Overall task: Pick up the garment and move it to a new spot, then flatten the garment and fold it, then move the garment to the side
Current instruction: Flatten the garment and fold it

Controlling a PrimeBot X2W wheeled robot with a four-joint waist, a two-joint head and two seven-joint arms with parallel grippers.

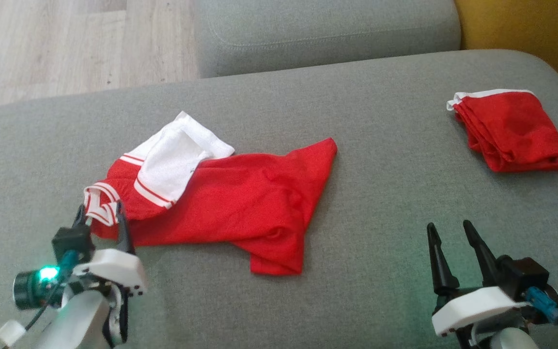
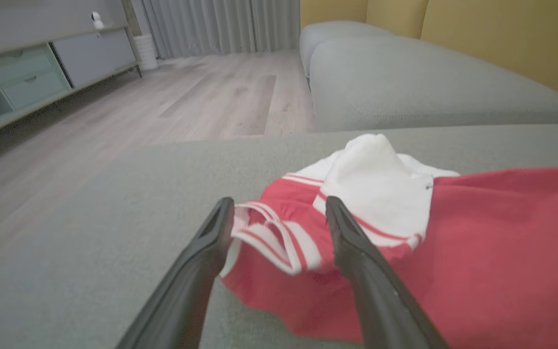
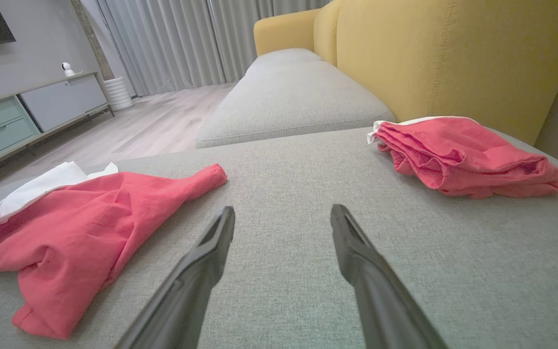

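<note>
Two red pieces on grey sofa cushion [image 1: 380,218], crumpled garment [image 1: 240,203] left of centre, left fingers [image 2: 342,232] released, straddling its striped trim [image 2: 274,237], right fingers [image 3: 216,242] released, empty, folded cloth [image 1: 516,131] far right.

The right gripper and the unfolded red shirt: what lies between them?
Nothing: only bare grey cushion separates the right gripper from the unfolded red shirt. The head view shows this stretch, and the right wrist view too.

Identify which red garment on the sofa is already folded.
The garment at the far right, a compact stack; the other garment, by the left gripper, lies spread out and rumpled.
</note>
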